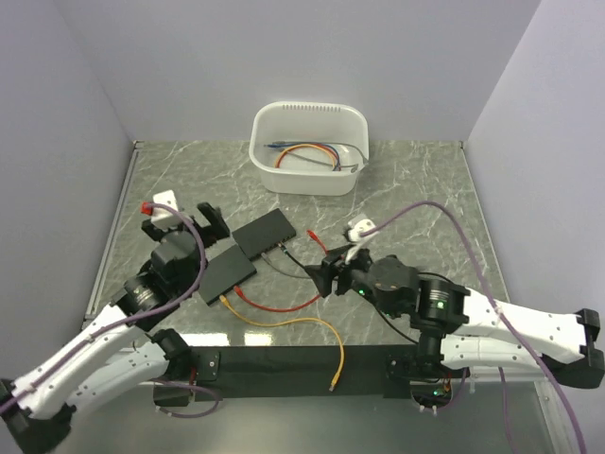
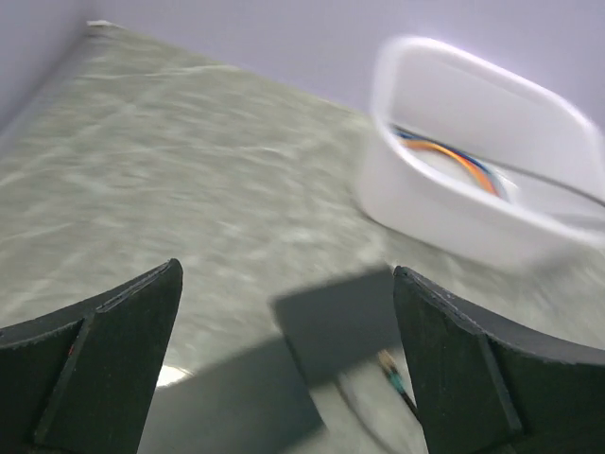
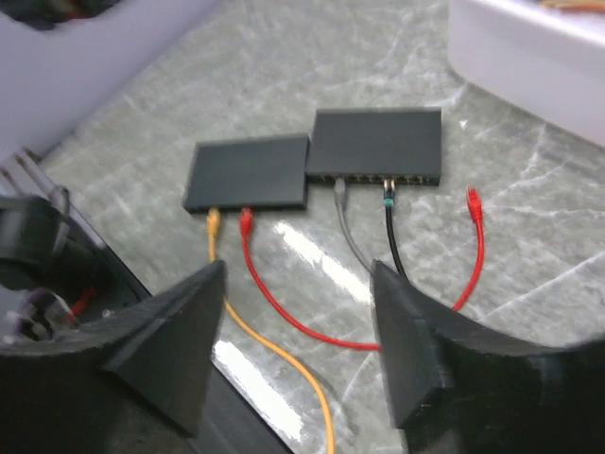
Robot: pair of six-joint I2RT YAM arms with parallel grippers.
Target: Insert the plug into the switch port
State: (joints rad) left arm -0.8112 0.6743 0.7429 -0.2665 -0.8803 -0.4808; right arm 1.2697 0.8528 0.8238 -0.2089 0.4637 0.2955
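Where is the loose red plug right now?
In the right wrist view, the red plug lies loose on the table, just right of the switch and its black cable.

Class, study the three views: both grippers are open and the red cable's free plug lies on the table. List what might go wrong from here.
1. The red plug lies flat on the table, so the right gripper may pinch it askew or drop it.
2. Neither switch is held: the left gripper is open, so the far switch might slide when pushed.
3. The black cable and grey cable nearby could snag.
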